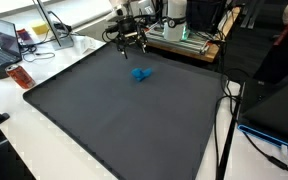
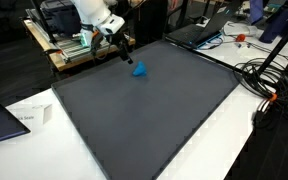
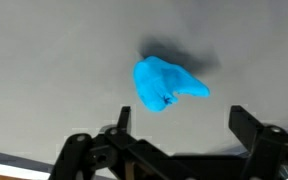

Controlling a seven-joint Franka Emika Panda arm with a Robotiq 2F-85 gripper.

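Note:
A small bright blue lumpy object [image 1: 140, 74] lies on the dark grey mat [image 1: 124, 120] near its far edge. It also shows in an exterior view [image 2: 139, 70] and in the wrist view [image 3: 165, 86]. My gripper [image 1: 130, 40] hangs above the mat's far edge, a little behind the blue object, and it also shows in an exterior view [image 2: 124, 45]. In the wrist view the gripper [image 3: 182, 120] is open and empty, its two fingers spread wide, with the blue object just beyond the fingertips and not touched.
The mat [image 2: 154, 110] covers most of a white table. A laptop [image 1: 6, 45] and a red item [image 1: 21, 77] sit beside it. Equipment racks [image 1: 184, 30] stand behind the mat. Cables [image 2: 269, 85] and another laptop [image 2: 199, 30] lie at the side.

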